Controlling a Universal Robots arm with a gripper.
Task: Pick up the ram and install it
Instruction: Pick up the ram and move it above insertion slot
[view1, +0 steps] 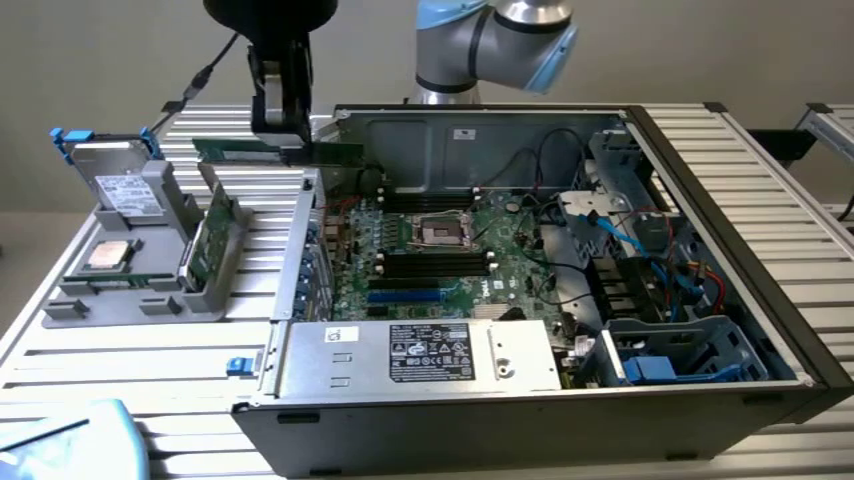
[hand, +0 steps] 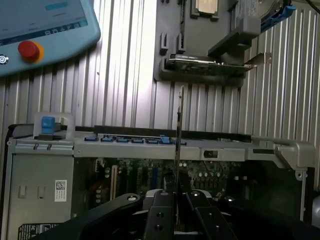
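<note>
The tool (view1: 284, 142) grips the ram (view1: 234, 150) above the computer case's side wall (view1: 299, 245), beside the grey parts holder (view1: 120, 300)

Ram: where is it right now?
Held in the gripper at the exterior view's upper left, the ram hangs above that side's wall of the open computer case.

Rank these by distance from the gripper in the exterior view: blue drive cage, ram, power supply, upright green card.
1. ram, clamped in the gripper.
2. upright green card, standing in the grey tray just below.
3. power supply, along the case front.
4. blue drive cage, front corner on the exterior view's right.
</note>
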